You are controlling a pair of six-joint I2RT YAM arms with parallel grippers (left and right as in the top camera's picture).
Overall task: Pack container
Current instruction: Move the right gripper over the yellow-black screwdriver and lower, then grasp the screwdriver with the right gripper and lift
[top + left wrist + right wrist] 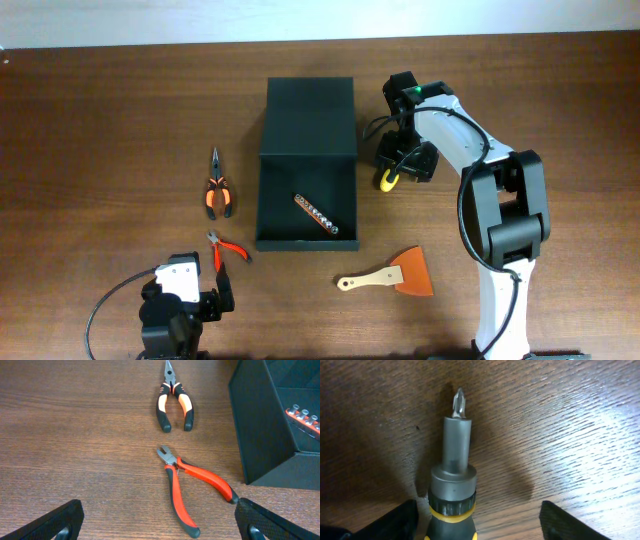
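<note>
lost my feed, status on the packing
Left gripper open, by the cutters. Right gripper open around the screwdriver, beside the box. Box open, bit strip inside. Nothing blocking the box.

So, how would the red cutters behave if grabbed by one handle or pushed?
The red cutters hinge near the head and their handles lie spread, so the free handle would probably swing. The grips look rubbery, likely not slippery. Lying flat on the table, they should slide, not roll.
</note>
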